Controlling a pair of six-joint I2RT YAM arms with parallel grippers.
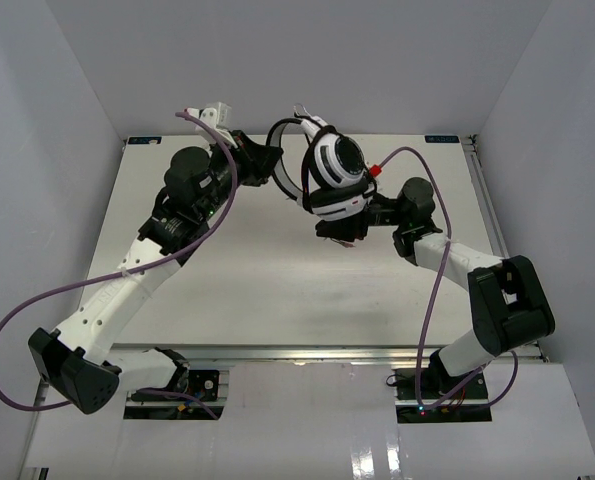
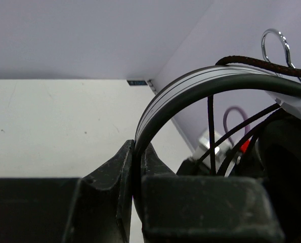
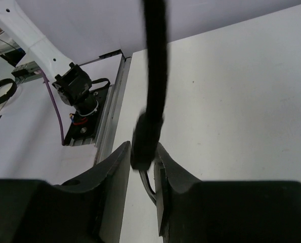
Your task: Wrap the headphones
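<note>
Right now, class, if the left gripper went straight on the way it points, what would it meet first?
The headband of the headphones: the left gripper is shut on it, and the band arches on ahead. Beyond that, probably the far edge of the table by the wall, though depth is unclear.

One high fixed view, two close wrist views.
From above and behind, the whole table, the left arm and the right arm are looked down on. The left wrist view is set just behind the left gripper, facing the far corner; the right wrist view, behind the right gripper, faces a table edge. The table is shared by all.
</note>
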